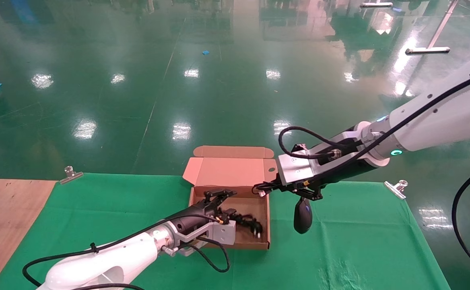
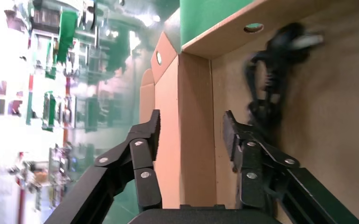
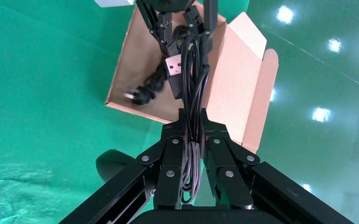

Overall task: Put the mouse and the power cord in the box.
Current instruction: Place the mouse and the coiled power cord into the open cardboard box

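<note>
Mouse [image 1: 302, 216] dangles from right pincer [image 3: 191, 122] pinching its cable; one power cord [image 1: 246, 223] seemingly boxed, left pincer [image 2: 190, 135] spread.

my left gripper [image 1: 219, 195] and the power cord [image 1: 248, 224] fill most of the box [image 1: 230, 171]; upright lid blocks its far side. bench [image 1: 351, 241] right of the box wall lies open.

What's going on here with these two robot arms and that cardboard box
Both items are being packed into the open box on the green cloth. The power cord already lies inside the box, and the left gripper hovers open just above it. The right gripper is shut on the mouse's bundled cable, so the mouse dangles above the cloth just beside the box, not yet over it.
</note>
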